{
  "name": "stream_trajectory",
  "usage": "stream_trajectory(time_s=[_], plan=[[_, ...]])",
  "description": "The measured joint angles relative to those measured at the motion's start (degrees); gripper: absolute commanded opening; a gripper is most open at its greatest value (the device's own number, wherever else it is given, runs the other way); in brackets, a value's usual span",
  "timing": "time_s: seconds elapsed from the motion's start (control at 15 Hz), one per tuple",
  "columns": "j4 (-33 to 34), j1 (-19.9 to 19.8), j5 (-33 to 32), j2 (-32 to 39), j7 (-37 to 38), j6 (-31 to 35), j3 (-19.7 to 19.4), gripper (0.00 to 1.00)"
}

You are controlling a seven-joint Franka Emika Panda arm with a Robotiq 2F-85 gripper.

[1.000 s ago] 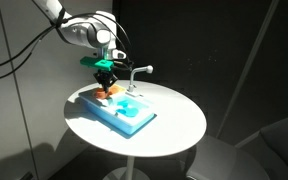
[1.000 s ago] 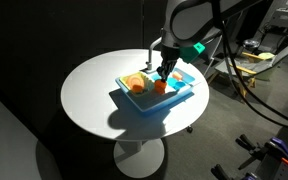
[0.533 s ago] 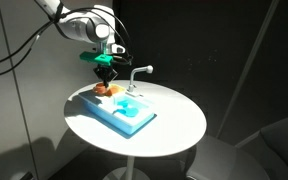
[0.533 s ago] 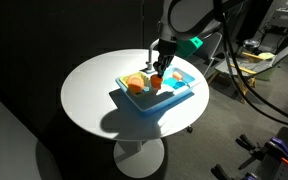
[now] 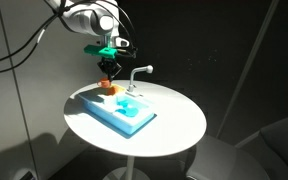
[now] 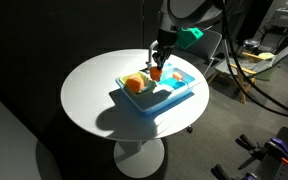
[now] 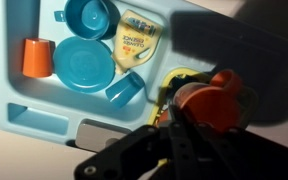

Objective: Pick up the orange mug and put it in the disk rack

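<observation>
In the wrist view the sink basin [image 7: 24, 112] fills the left of the picture. An orange cup [image 7: 36, 57] lies on its side at its 9 o'clock edge, with a teal plate [image 7: 82, 62] just beside it and a teal cup [image 7: 89, 15] at 12 o'clock. Right of these lies a yellow bottle [image 7: 136, 48]. Further right, at 3 o'clock from the basin, the gripper [image 7: 197, 112] is clamped on the orange mug [image 7: 212, 98]. The mug hangs above the light blue sink unit [image 6: 179, 95], near the faucet [image 5: 136, 74].
</observation>
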Motion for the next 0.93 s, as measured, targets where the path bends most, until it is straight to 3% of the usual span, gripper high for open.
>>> stream_trajectory(time_s=[0.93], plan=[[12.39,-0.02,0.00,6.39,-0.14,-7.57,-0.67,0.01]])
